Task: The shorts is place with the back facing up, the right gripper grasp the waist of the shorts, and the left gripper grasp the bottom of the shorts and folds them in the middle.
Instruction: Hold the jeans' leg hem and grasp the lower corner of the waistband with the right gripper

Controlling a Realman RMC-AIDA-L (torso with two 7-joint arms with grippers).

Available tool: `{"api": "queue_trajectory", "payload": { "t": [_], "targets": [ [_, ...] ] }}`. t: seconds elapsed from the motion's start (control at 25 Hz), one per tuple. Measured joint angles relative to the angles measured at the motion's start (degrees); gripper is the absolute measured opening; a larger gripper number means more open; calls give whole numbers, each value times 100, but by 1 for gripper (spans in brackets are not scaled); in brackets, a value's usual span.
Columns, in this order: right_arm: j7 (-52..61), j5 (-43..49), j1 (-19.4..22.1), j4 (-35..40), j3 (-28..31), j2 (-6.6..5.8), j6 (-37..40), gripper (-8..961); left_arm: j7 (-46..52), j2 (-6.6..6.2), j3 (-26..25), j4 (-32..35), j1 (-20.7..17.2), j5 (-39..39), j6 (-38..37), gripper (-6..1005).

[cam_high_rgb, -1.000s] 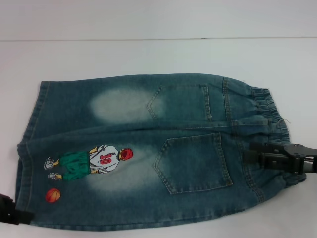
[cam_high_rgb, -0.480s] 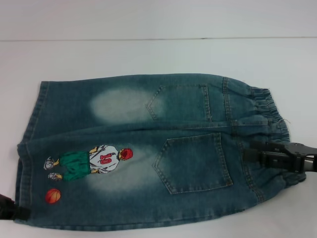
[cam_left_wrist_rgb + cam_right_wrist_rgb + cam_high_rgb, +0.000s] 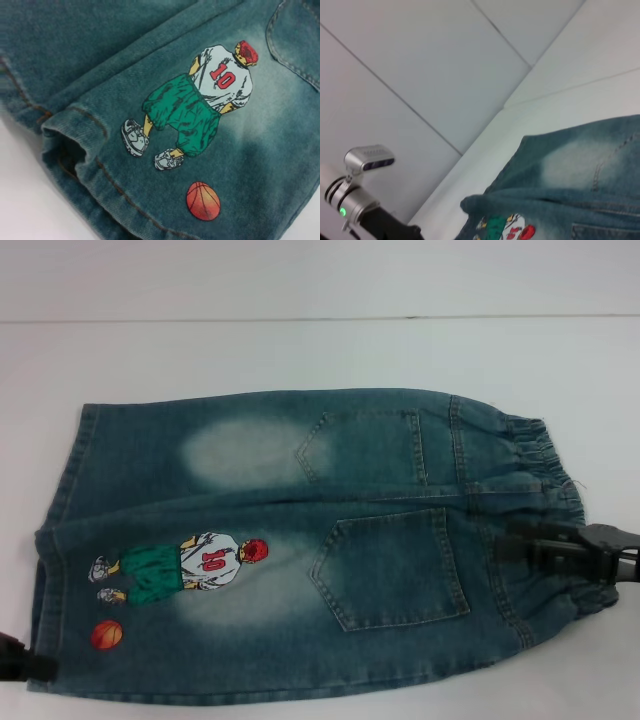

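The shorts [image 3: 300, 540] lie flat on the white table with the back up, two back pockets and the basketball player print [image 3: 190, 565] showing. The puckered waist [image 3: 545, 465] is at the right and the leg hems, the bottom of the shorts [image 3: 55, 510], are at the left. My right gripper [image 3: 510, 545] lies over the near part of the waistband. My left gripper [image 3: 20, 665] shows only as a black sliver at the near hem corner. The left wrist view looks closely down on the print [image 3: 200, 105], the orange ball [image 3: 203, 201] and the stitched hem [image 3: 100, 170].
White table [image 3: 300, 350] surrounds the shorts, with a seam line running across behind them. In the right wrist view the left arm's silver wrist with a green light [image 3: 342, 210] stands beyond the hem end of the shorts [image 3: 580, 175].
The left gripper has nearly closed at the frame's left corner. The right gripper has shifted slightly on the waistband. The shorts have not moved.
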State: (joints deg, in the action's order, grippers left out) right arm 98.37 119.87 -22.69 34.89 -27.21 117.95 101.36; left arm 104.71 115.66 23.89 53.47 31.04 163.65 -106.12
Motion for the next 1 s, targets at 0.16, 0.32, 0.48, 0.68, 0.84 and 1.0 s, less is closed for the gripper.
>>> {"api": "queue_trajectory", "payload": {
  "t": [0.16,0.32,0.48,0.68,0.84,1.0],
  "targets": [
    [-21,0,79,0,239,0,0,911,-23,0,-36,-4,-9,0,9,102],
    [-33,0,193,0,375,0,0,911,-20,0,-52,-4,-11,0,8,100],
    [-24,0,362,-13,534,1,2,911,-20,0,-86,-7,-20,-2,-3,97],
    [-1,1,609,-56,786,6,4,911,-27,13,-99,-19,-45,-31,10,97],
    [-47,1,790,-70,878,8,24,911,-20,17,-115,-23,-47,-55,17,97],
    [-81,4,905,-77,937,9,46,912,-10,31,-116,-32,-36,-67,21,96]
  ]
}}
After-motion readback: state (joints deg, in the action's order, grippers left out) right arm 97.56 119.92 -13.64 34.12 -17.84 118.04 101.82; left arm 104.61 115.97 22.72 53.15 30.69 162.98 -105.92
